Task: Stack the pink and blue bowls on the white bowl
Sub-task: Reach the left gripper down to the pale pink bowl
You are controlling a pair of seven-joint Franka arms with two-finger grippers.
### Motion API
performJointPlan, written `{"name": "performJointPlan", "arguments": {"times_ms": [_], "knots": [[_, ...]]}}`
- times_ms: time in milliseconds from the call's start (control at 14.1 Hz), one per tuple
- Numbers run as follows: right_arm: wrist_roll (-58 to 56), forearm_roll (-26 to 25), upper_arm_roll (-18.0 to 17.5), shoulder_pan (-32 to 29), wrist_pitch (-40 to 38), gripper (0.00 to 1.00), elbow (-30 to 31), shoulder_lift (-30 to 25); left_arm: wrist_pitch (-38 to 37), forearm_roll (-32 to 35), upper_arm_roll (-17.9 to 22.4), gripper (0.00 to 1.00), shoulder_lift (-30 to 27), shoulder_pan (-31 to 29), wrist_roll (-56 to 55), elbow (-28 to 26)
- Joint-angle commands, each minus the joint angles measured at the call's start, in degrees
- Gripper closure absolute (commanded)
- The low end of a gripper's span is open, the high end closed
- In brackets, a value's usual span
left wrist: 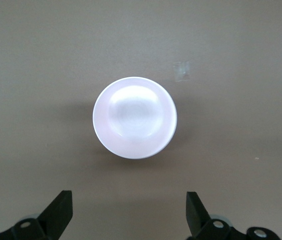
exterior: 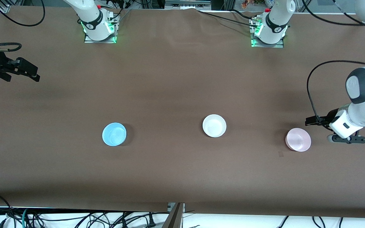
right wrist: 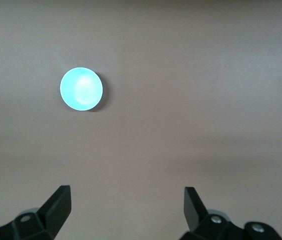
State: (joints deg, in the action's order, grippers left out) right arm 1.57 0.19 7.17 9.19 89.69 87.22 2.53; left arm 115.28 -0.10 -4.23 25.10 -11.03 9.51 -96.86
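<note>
Three bowls stand apart in a row on the brown table. The blue bowl (exterior: pixel 114 134) is toward the right arm's end, the white bowl (exterior: pixel 214 125) in the middle, the pink bowl (exterior: pixel 298 139) toward the left arm's end. My left gripper (exterior: pixel 314 121) hangs open and empty in the air beside the pink bowl; its wrist view shows the pink bowl (left wrist: pixel 135 117) ahead of the open left gripper (left wrist: pixel 129 212). My right gripper (exterior: pixel 29 71) is open and empty over the table's end, well away from the blue bowl (right wrist: pixel 81 89), which lies ahead of the right gripper (right wrist: pixel 127 210).
A small tape mark (exterior: pixel 281 154) lies on the cloth next to the pink bowl, nearer the front camera; it also shows in the left wrist view (left wrist: pixel 182 70). The arm bases (exterior: pixel 99 28) (exterior: pixel 268 30) stand at the back edge. Cables (exterior: pixel 75 218) lie off the front edge.
</note>
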Motion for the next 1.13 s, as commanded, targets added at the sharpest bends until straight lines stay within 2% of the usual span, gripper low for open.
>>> {"name": "performJointPlan", "arguments": {"times_ms": [0, 142, 496, 708, 920, 991, 1062], "knots": [[-0.1, 0.2, -0.1, 0.0, -0.8, 0.00, -0.7, 0.2, 6.2, 0.4, -0.3, 0.00, 4.6, -2.5, 8.3, 1.3], [-0.1, 0.2, -0.1, 0.0, -0.8, 0.00, -0.6, 0.1, 9.3, 0.3, -0.3, 0.00, 6.5, -2.6, 13.1, 1.5], [-0.3, 0.2, 0.0, -0.1, -1.5, 0.00, -0.6, 0.2, 9.8, 0.2, -0.3, 0.00, 10.0, -2.1, 13.3, 2.5], [-0.3, 0.0, 0.0, -0.2, -1.6, 0.00, -0.6, 0.2, 15.0, 0.8, -0.3, 0.00, 12.2, -2.5, 13.5, 2.6], [0.4, -0.3, 0.0, -0.1, -0.5, 0.00, -0.7, 0.2, 17.1, -0.3, -0.3, 0.00, 14.3, -3.3, 14.8, 2.8], [0.5, -0.3, 0.0, 0.0, 0.0, 0.00, -0.7, 0.3, 18.9, -0.3, -0.3, 0.10, 14.6, -3.5, 15.3, 2.6], [0.5, 0.0, 0.0, 0.0, 0.3, 0.00, -0.7, 0.7, 19.5, -0.7, -0.4, 0.35, 15.4, -4.2, 17.0, 2.6]]}}
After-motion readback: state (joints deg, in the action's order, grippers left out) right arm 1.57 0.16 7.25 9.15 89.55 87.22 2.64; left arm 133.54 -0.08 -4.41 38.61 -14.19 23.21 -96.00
